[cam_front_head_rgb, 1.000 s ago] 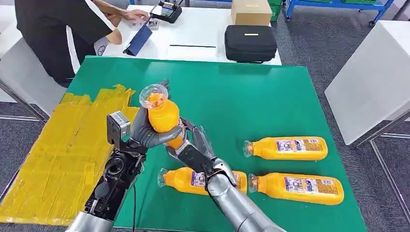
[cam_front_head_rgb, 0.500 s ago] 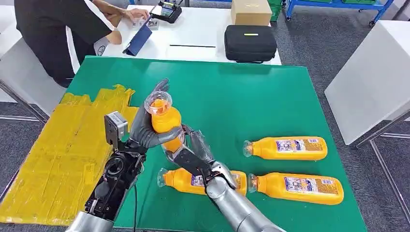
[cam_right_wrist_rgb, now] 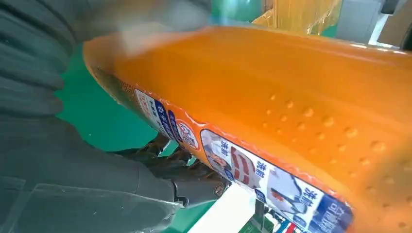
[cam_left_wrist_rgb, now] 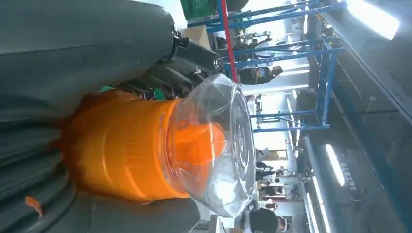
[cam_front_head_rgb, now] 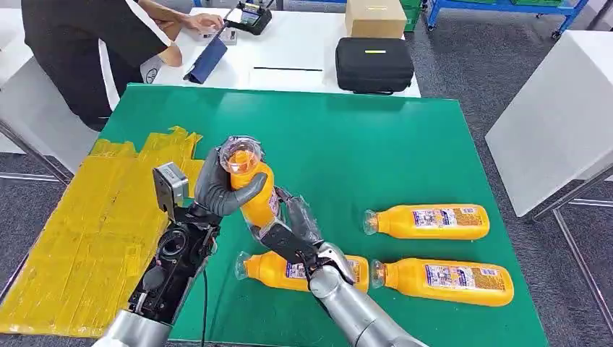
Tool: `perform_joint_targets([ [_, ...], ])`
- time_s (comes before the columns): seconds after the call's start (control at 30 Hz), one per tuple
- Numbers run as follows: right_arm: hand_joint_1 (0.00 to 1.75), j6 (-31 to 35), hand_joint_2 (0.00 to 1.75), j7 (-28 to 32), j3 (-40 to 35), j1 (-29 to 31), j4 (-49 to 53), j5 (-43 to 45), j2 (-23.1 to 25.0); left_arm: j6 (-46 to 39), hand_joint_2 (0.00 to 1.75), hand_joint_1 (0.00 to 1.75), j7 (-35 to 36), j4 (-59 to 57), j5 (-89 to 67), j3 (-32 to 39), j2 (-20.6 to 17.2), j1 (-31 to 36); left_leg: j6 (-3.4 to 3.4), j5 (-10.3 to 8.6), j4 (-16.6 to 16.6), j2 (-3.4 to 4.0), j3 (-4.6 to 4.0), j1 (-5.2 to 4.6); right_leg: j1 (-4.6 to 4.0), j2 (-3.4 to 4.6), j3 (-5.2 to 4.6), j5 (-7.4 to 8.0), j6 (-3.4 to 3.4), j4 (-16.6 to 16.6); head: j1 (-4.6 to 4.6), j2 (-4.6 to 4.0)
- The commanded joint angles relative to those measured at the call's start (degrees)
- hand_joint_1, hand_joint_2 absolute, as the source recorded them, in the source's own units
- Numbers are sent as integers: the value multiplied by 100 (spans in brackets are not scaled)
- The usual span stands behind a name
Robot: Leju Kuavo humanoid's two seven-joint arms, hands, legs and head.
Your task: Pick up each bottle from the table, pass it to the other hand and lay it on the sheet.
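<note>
An orange bottle [cam_front_head_rgb: 253, 191] with a clear cap stands nearly upright in the air above the green table [cam_front_head_rgb: 376, 144]. My left hand [cam_front_head_rgb: 213, 191] grips its neck and shoulder, fingers curled by the cap. My right hand [cam_front_head_rgb: 285, 231] cups the bottle's lower end from beneath. In the left wrist view the bottle [cam_left_wrist_rgb: 126, 145] sits inside my left hand [cam_left_wrist_rgb: 73, 48]. The right wrist view has the labelled bottle [cam_right_wrist_rgb: 272, 97] lying against my right hand [cam_right_wrist_rgb: 73, 165]. The yellow sheet [cam_front_head_rgb: 94, 224] covers the table's left side. Three more bottles lie flat: one [cam_front_head_rgb: 303, 271] under my right arm, two [cam_front_head_rgb: 430, 221] [cam_front_head_rgb: 444, 282] to the right.
A person [cam_front_head_rgb: 79, 43] in black stands at the far left by a white table holding a black case [cam_front_head_rgb: 374, 63] and a cardboard box [cam_front_head_rgb: 374, 18]. Another white table [cam_front_head_rgb: 556, 108] stands at the right.
My left hand's raised fingers have curled down around the bottle's neck. The bottle has shifted slightly right and lower. The right hand stays under it.
</note>
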State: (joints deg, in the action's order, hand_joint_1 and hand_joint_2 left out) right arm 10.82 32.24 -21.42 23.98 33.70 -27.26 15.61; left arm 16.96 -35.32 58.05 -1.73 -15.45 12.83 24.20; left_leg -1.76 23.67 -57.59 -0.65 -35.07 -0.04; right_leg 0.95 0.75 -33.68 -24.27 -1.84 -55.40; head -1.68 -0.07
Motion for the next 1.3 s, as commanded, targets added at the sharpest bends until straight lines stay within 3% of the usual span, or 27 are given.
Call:
perform_joint_targets([
  [0.03, 175, 168, 175, 139, -234, 103, 63, -126, -31, -1, 175, 175, 32, -501, -32, -173, -54, 322, 6, 4, 1, 2, 10, 2, -3, -5, 11, -4, 6, 2, 0, 0],
  [0.3, 175, 248, 175, 173, -184, 8, 635, -28, -78, -124, 175, 175, 24, -549, -116, -96, -95, 324, 13, 14, -2, 9, 27, 1, -3, -2, 25, -13, 12, -4, 0, 0],
  [0.47, 175, 381, 175, 170, -200, -251, 1827, 23, -267, -195, 175, 175, -37, -769, -227, -44, -80, 372, 8, 5, 0, 5, 9, -2, 1, -2, 9, -5, 7, -3, 0, 0],
  [0.5, 175, 368, 175, 90, -225, -297, 2024, -9, -299, -221, 175, 5, -43, -789, -238, -23, -68, 379, 11, 11, -2, 7, 19, -1, 0, -4, 18, -11, 10, -5, 0, 0],
  [0.53, 175, 350, 175, 65, -239, -307, 2108, -19, -313, -223, 175, 0, -46, -791, -249, -15, -75, 376, 8, 8, -1, 3, 10, -2, 1, -2, 11, -8, 8, -4, 2, 0],
  [0.57, 175, 345, 175, 42, -245, -303, 2144, -29, -313, -212, 175, 21, -54, -783, -262, -18, -85, 372, 7, 9, -1, 6, 7, -3, 2, 3, 8, -7, 7, -4, 0, 0],
  [0.6, 175, 347, 175, 38, -249, -292, 2150, -33, -305, -208, 175, 175, -56, -786, -261, -18, -90, 361, 9, 13, 0, 10, 18, -5, 4, 5, 18, -10, 9, -6, 0, 0],
  [0.63, 175, 331, 175, 22, -267, -280, 2129, -39, -296, -231, 175, 175, -51, -756, -267, 0, -94, 335, 6, 5, 3, 6, 7, -4, 3, 5, 7, -3, 6, -1, -2, 0],
  [0.67, 175, 331, 175, 22, -267, -280, 2129, -39, -296, -231, 175, 133, -51, -756, -267, 0, -94, 335, 11, 12, 2, 13, 19, -1, 0, 8, 19, -8, 11, -2, 2, 0],
  [0.7, 175, 328, 175, 23, -273, -292, 2120, -39, -289, -229, 175, 0, -56, -756, -265, 0, -96, 321, 7, 6, 3, -1, 8, -4, 3, 1, 11, -4, 7, -1, -2, 0],
  [1.3, 175, 312, 175, 47, -283, -299, 2121, -63, -267, -285, 175, 0, 35, -691, -321, 58, -85, 263, 8, 6, 3, -7, 7, 0, -1, -6, 11, -5, 8, 1, -2, 0],
])
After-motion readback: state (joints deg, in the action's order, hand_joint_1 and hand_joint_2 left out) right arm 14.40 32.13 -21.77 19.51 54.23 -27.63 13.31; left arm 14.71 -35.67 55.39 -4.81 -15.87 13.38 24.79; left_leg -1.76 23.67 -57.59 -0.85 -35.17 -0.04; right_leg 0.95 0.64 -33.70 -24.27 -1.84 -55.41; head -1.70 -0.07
